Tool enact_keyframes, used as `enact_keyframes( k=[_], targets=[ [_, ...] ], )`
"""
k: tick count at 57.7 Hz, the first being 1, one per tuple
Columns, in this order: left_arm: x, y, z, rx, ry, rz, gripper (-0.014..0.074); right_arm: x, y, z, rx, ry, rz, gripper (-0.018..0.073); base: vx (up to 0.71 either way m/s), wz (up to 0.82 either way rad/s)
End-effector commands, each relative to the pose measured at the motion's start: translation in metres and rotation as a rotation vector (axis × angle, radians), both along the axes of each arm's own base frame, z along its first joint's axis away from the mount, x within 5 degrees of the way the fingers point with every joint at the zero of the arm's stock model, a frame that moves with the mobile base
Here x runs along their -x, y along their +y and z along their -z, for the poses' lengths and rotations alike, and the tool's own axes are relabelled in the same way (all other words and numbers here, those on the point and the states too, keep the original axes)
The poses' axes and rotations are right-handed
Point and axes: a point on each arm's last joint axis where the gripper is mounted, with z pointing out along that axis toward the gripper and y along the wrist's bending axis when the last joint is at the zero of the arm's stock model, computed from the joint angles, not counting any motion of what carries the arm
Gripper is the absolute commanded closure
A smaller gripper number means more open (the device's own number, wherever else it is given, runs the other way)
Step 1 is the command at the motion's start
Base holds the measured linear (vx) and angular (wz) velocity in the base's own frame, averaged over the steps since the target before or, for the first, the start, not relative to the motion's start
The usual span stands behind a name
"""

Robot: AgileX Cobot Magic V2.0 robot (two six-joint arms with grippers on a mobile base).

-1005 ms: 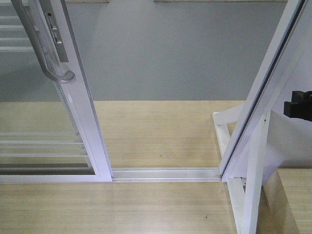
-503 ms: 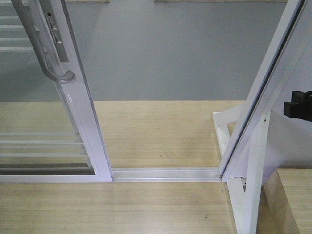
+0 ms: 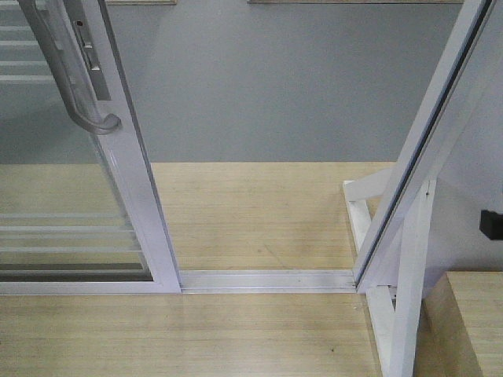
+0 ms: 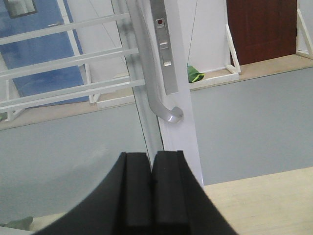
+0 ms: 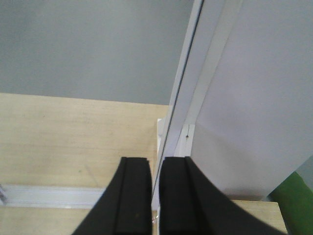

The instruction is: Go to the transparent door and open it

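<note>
The left gripper (image 4: 152,169), at bottom centre, has jaws pressed together, empty, below the transparent door (image 4: 183,73) with its curved handle (image 4: 164,110). The right gripper (image 5: 152,188) has jaws slightly parted, holding nothing.

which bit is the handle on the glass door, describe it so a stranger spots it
Start at the transparent door, the glass panel with white bars left of the opening. On its white edge frame sits the pull handle. It alone is silver-grey and curved, hooking back into the frame at its lower end.
</note>
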Motion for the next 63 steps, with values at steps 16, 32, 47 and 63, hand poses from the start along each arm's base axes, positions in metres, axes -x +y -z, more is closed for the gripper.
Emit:
enact_keyframes(
  k=[16,32,47,63],
  targets=[
    [0.0,-0.001,-0.002,0.011,-0.062,0.012,0.0602,0.058,-0.002,0.043,-0.052,-0.38,0.029,0.0569,0.0,0.0],
    [-0.001,-0.001,-0.002,0.011,-0.06,0.012,0.0602,0.076,0.0,0.083,-0.092,-0.475,0.025,0.0568,0.0,0.0],
    [-0.001,-0.001,-0.001,0.011,-0.056,0.012,0.0602,0.076,0.0,0.077,-0.089,-0.539,0.014,0.0568,0.0,0.0],
    [-0.001,-0.001,-0.001,0.011,-0.055,0.012,0.0602,0.076,0.0,0.076,-0.092,-0.544,0.015,0.0568,0.0,0.0]
  ],
)
